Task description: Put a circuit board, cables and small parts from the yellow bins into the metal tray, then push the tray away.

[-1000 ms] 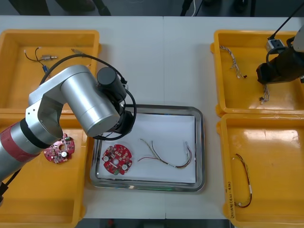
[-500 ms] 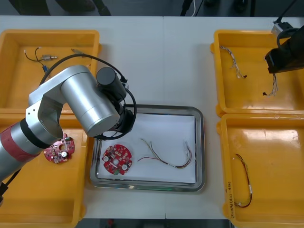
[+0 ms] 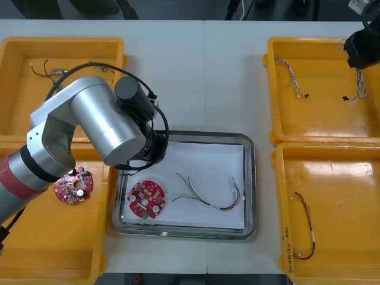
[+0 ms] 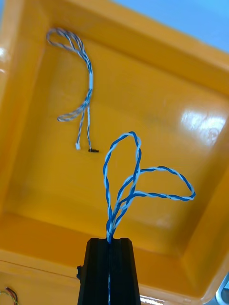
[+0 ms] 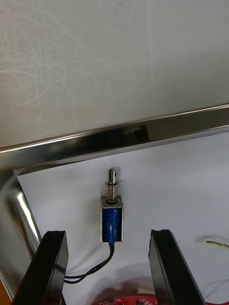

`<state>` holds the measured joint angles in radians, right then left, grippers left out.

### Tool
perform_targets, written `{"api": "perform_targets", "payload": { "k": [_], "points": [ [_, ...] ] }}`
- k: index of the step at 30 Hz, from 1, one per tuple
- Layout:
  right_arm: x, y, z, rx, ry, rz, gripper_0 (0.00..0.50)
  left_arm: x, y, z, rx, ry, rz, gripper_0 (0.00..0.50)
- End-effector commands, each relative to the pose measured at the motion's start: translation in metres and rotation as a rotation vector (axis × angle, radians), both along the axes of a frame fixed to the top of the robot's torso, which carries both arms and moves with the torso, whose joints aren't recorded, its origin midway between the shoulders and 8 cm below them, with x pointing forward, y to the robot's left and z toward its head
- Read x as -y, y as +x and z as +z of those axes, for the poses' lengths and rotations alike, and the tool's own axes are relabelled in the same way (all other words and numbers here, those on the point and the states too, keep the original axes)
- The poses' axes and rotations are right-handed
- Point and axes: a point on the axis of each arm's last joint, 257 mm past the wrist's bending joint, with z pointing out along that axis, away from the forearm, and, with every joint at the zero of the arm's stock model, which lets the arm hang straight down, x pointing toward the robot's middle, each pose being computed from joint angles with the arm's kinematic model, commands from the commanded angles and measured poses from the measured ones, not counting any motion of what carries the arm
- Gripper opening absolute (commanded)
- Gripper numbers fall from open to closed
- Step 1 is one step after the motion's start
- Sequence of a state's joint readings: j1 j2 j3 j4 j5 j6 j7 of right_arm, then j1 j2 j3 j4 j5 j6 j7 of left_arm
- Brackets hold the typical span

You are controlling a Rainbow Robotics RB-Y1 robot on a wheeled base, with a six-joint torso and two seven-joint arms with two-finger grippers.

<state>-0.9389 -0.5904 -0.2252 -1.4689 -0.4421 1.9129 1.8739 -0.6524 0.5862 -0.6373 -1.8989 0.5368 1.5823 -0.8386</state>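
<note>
Right gripper (image 4: 110, 240): clamped on twisted blue and white cable (image 4: 138, 183), its loops hanging above far right yellow bin (image 4: 43, 190).
Left gripper (image 5: 107, 236): fingers apart, either side of small metal part (image 5: 112, 220), not touching it.
Small metal part: lying on white inside of metal tray (image 5: 119, 137), near a corner.
Front view: left arm (image 3: 101, 124) covering that corner; circuit board (image 3: 146, 199) and red and yellow cable (image 3: 217, 199) in tray.

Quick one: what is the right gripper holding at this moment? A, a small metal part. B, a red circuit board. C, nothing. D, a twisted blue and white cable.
D: in the right wrist view the right gripper is shut on the twisted blue and white cable, whose loops stand over a yellow bin.
</note>
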Motion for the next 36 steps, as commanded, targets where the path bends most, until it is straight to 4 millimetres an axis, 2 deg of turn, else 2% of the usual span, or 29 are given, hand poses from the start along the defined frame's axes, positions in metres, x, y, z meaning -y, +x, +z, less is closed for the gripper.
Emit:
{"api": "perform_targets", "payload": {
  "k": [1, 6, 9, 15, 18, 22, 28, 36],
  "points": [
    [-0.008, -0.004, 0.038, 0.103, -0.04, 0.071, 0.0, -0.014, 0.002, 0.042, 0.038, -0.047, 0.057, 0.5],
    [-0.039, -0.011, 0.038, 0.128, -0.074, 0.174, 0.0, -0.026, -0.005, 0.071, 0.028, -0.071, 0.079, 0.5],
    [-0.064, -0.022, 0.035, 0.144, -0.125, 0.269, 0.0, -0.04, -0.011, 0.092, 0.01, -0.087, 0.093, 0.5],
    [-0.11, -0.039, 0.029, 0.16, -0.19, 0.423, 0.0, -0.065, -0.021, 0.115, -0.01, -0.066, 0.103, 0.5],
    [-0.135, -0.051, 0.023, 0.151, -0.205, 0.518, 0.0, -0.076, -0.019, 0.132, 0.007, -0.078, 0.098, 0.5],
    [-0.159, -0.064, 0.016, 0.144, -0.228, 0.617, 0.0, -0.095, -0.018, 0.144, 0.02, -0.07, 0.104, 0.5],
    [-0.2, -0.092, -0.006, 0.121, -0.307, 0.786, 0.0, -0.134, -0.005, 0.159, 0.029, -0.043, 0.114, 0.5],
    [-0.229, -0.122, -0.055, 0.009, -0.374, 0.952, 0.0, -0.185, 0.013, 0.163, 0.02, -0.024, 0.189, 0.5]
  ]
}}
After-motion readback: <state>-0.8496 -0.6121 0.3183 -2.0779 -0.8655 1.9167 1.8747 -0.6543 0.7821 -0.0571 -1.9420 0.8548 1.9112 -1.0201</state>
